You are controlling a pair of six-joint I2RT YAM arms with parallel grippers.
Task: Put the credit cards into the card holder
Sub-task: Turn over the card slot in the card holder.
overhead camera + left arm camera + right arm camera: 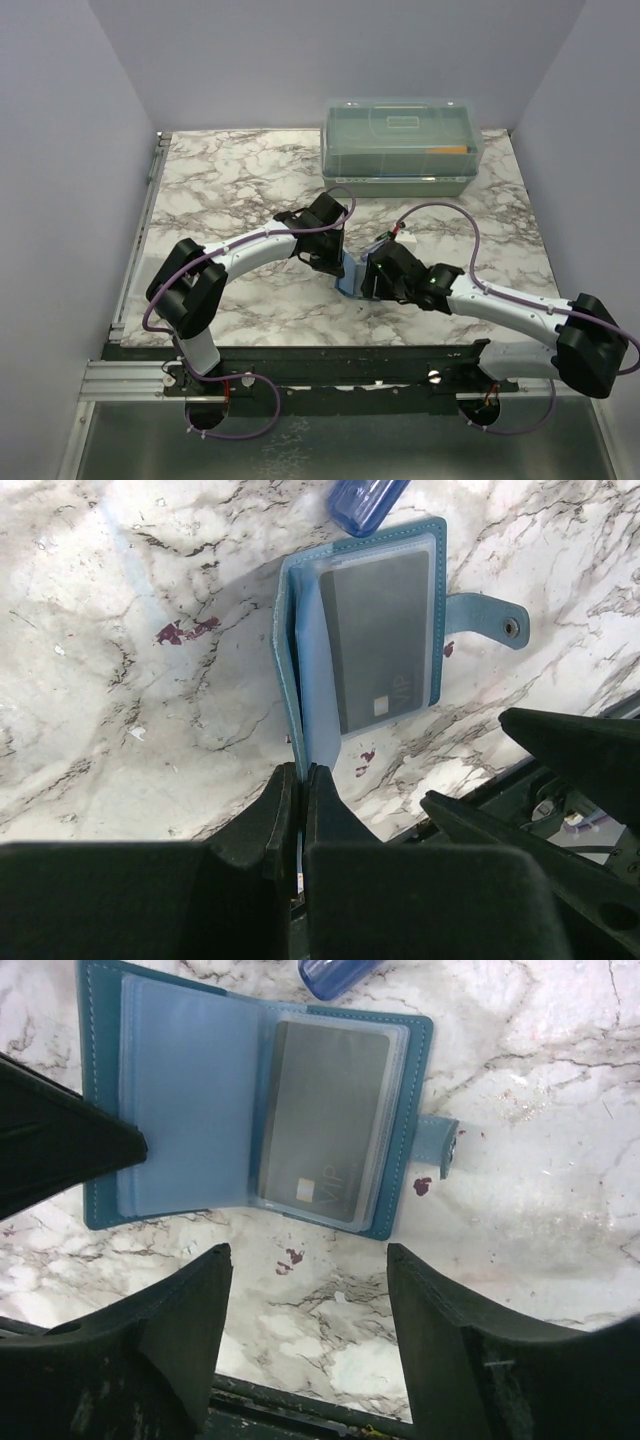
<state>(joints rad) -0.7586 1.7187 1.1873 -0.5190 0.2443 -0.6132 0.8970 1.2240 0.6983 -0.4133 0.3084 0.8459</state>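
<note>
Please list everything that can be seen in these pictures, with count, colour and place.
card holder: one, teal, lying open at the table's middle
credit card: one, grey, marked VIP, in a clear sleeve on the holder's strap side
blue object: one, translucent blue, just beyond the holder, cut off by the frame
lidded box: one, translucent greenish, table's far edge
table: one, white marble, grey veins
left gripper: one, black, shut on the holder's other cover
right gripper: one, black, open, beside the holder

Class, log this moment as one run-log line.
left gripper shut on card holder; right gripper open, empty; grey VIP card in its sleeve; holder open on marble table
</note>
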